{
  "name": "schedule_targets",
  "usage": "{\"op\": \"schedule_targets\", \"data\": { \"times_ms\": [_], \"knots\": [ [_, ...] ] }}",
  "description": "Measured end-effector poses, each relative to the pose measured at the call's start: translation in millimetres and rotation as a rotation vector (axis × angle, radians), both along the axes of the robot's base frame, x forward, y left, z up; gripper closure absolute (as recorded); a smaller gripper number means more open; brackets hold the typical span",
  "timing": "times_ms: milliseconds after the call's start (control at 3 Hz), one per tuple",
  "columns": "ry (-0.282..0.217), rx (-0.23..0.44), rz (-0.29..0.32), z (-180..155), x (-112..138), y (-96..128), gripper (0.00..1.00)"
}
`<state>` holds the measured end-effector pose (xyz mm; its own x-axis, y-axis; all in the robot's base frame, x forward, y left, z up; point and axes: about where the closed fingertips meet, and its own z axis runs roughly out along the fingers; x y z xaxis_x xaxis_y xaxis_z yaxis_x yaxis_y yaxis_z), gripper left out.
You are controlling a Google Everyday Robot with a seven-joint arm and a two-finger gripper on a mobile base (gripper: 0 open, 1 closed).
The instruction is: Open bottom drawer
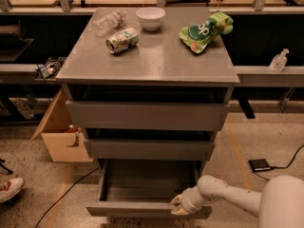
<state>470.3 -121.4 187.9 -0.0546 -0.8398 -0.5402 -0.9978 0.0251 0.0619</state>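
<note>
Gripper (179, 206) sits low in the frame, right of centre, at the end of the white arm (228, 196) coming in from the bottom right corner. It's right on the top edge of the bottom drawer (137, 209) front panel, toward the panel's right end. Can't tell how wide the claw is set or whether it actually has the lip. It looks in contact, nothing more.

Bottom drawer is at the foot of the cabinet, bottom centre. It's slid well out toward the camera, with the grey box interior exposed and looking empty. The front panel stands clearly forward of the two fronts above.

My read is that the pull step is mostly done and we're late in the task. The next move is either a short straight pull toward the camera to finish the travel, or a release and back-off without nudging the panel in. The contact point is off-centre, so a skewed pull could rack the drawer.

Above it, the middle drawer (149, 148) and then the top drawer (147, 115) both appear shut.

Mid-left on the floor is a cardboard box (59, 137) beside the cabinet.

Farthest back, on the cabinet top (152, 56) in the upper frame, are a crushed can (122, 40), a plastic bottle (108, 23), a white bowl (150, 18) and a green chip bag (205, 30).
</note>
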Motion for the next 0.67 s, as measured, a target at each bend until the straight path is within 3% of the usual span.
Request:
{"op": "schedule_targets", "data": {
  "times_ms": [333, 667],
  "knots": [
    [0.020, -0.016, -0.008, 1.8, -35.5, -7.7, 1.00],
    [0.020, -0.016, -0.008, 1.8, -34.8, -7.5, 1.00]
  ]
}}
